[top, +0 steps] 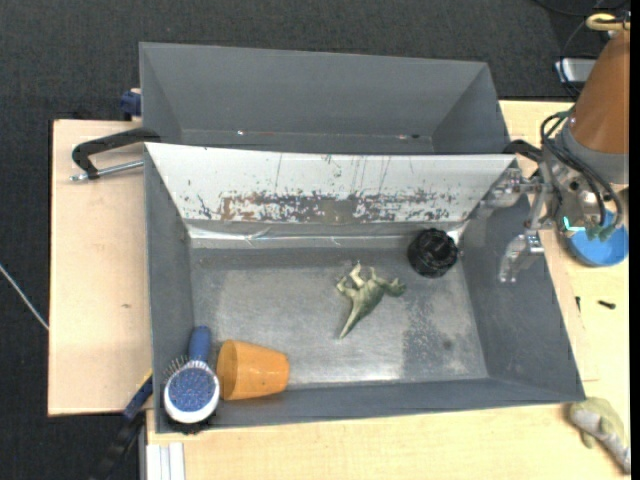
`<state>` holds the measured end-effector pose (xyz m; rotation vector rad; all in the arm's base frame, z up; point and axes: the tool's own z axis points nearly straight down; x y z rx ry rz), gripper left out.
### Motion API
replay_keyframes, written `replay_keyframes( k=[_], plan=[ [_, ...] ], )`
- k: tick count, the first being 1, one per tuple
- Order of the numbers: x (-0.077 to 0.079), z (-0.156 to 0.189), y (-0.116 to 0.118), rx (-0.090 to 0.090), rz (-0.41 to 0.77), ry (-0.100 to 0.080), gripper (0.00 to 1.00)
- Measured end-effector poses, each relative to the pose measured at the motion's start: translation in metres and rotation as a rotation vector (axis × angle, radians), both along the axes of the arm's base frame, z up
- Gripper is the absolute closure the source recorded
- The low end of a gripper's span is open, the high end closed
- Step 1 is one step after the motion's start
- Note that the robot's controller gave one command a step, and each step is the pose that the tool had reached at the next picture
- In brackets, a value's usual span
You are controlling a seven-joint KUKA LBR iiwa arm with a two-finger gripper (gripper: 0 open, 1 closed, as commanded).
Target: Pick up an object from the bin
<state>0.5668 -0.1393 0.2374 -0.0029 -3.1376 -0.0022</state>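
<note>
While the end effector (520, 250) hangs over the sloping wall just right of it, the black round thing (433, 252) sits untouched on the floor of the grey bin (300, 98), and nothing is in the grip. Whether the end effector is apart or together cannot be told from this angle. Just left of the black round thing and a little nearer the front lies a green toy dinosaur (366, 293), on its side. Well to the front-left of the black round thing, an orange cup (252, 369) lies tipped over, touching a blue round brush (192, 389) on its far side.
</note>
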Motion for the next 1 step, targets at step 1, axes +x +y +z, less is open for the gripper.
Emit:
replay_keyframes(
  k=[1],
  plan=[
    [0.0188, -0.1293, 0.0360, 0.002, 0.132, -0.003, 0.00]
  ],
)
